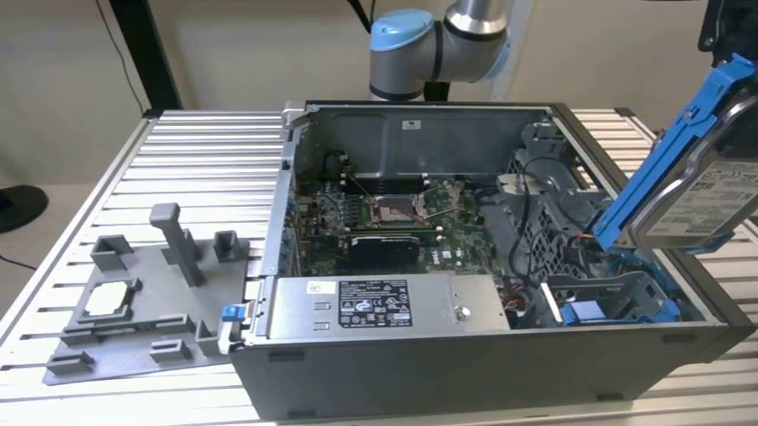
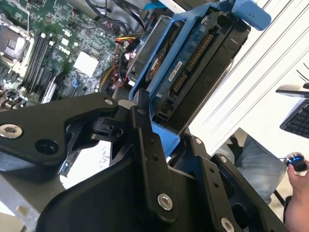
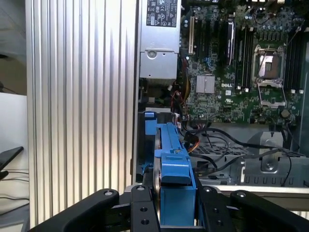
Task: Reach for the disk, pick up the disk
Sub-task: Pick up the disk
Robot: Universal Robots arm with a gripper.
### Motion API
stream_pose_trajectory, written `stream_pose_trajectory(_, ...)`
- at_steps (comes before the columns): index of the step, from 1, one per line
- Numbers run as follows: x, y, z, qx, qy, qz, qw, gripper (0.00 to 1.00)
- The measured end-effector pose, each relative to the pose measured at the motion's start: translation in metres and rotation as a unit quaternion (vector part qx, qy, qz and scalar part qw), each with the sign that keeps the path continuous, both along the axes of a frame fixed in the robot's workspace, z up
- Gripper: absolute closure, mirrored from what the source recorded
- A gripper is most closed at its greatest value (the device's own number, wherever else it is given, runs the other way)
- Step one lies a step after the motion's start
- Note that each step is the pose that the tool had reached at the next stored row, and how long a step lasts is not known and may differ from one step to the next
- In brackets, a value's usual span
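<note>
Clamping the disk point(image 3: 175, 179) edgewise — gripper point(image 3: 176, 203) shut, raised above the computer case point(image 1: 474, 373).

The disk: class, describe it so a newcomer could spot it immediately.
Find the open computer case. Above its corner on the exterior view's right, the disk hangs tilted, clamped in the gripper. Its blue frame distinguishes it from the plain power supply.

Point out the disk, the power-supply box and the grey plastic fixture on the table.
disk point(image 1: 711, 200): exterior view, on its white label, beside the blue frame.
power-supply box point(image 1: 456, 306): exterior view, on its bare silver top, right of the label.
grey plastic fixture point(image 1: 130, 333): exterior view, on its flat base plate.
</note>
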State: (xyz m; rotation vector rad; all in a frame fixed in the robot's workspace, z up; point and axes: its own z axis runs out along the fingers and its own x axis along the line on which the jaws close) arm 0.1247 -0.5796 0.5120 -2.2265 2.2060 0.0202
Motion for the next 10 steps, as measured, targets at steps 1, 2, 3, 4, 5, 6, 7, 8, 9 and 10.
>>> stream_pose_trajectory(1, 0.0, 0.0, 0.0, 0.0001, 0.0, 0.0, 1.0, 1.0)
stream_pose_trajectory(2, 0.0, 0.0, 0.0, 0.0, 0.0, 0.0, 1.0, 1.0)
stream_pose_trajectory(3, 0.0, 0.0, 0.0, 0.0, 0.0, 0.0, 1.0, 1.0)
stream_pose_trajectory(4, 0.0, -0.0001, 0.0, 0.0, 0.0, 0.0, 1.0, 1.0)
stream_pose_trajectory(5, 0.0, -0.0001, 0.0, 0.0, 0.0, 0.0, 1.0, 1.0)
stream_pose_trajectory(6, 0.0, -0.0002, 0.0, 0.0, 0.0, 0.0, 1.0, 1.0)
stream_pose_trajectory(7, 0.0, -0.0002, 0.0, 0.0, 0.0, 0.0, 1.0, 1.0)
stream_pose_trajectory(8, 0.0, -0.0003, 0.0, 0.0, 0.0, 0.0, 1.0, 1.0)
stream_pose_trajectory(9, 0.0, -0.0003, 0.0, 0.0, 0.0, 0.0, 1.0, 1.0)
stream_pose_trajectory(10, 0.0, -0.0004, 0.0, 0.0, 0.0, 0.0, 1.0, 1.0)
